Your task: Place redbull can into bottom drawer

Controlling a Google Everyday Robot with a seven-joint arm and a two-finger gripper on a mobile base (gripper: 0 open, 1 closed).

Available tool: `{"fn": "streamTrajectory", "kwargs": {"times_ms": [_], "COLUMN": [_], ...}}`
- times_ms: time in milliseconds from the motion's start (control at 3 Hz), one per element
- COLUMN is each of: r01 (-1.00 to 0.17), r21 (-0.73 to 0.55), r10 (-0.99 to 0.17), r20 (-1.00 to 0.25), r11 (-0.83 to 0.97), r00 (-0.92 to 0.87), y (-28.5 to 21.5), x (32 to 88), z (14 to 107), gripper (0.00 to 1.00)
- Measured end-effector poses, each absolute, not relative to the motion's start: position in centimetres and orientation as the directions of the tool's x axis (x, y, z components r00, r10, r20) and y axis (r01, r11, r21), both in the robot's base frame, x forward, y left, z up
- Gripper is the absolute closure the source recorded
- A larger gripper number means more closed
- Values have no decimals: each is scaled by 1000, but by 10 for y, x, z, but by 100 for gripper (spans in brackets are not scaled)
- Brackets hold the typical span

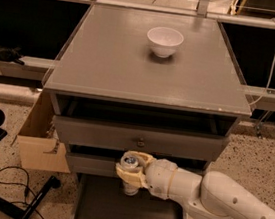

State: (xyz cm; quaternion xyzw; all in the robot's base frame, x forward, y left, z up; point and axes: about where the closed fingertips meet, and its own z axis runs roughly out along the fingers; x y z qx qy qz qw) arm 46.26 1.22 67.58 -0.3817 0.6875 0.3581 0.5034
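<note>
The pincer (130, 171) is closed around the redbull can (130, 161), its cream fingers wrapped about the can's middle so that the silver top shows above them and the base below. The can hangs upright over the rear part of the open bottom drawer (114, 212), close in front of the drawer front (90, 165) just above the tray and below the knob-fronted drawer (138, 139). The main risk, as I judge it, is the release. The can is slim and tall, and its base does not appear to touch the grey floor, so letting go from here could make it land on an edge, topple and roll along the tray. Being so near the drawer front above, the can or the wrist could also clip that face on the way down and twist the can in the grip. A tilted can set down crooked would fall as the fingers part. The white bowl (164, 40) on the counter (108, 62) is well clear.
</note>
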Motion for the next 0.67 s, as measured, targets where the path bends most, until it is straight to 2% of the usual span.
{"fn": "streamTrajectory", "kwargs": {"times_ms": [333, 667], "r01": [-927, -940], "r21": [20, 7], "r10": [-268, -304], "r20": [-955, -945], "r11": [374, 341], "r00": [-129, -118], "y": [-24, -70], "x": [454, 441], "z": [616, 545], "gripper": [100, 100]}}
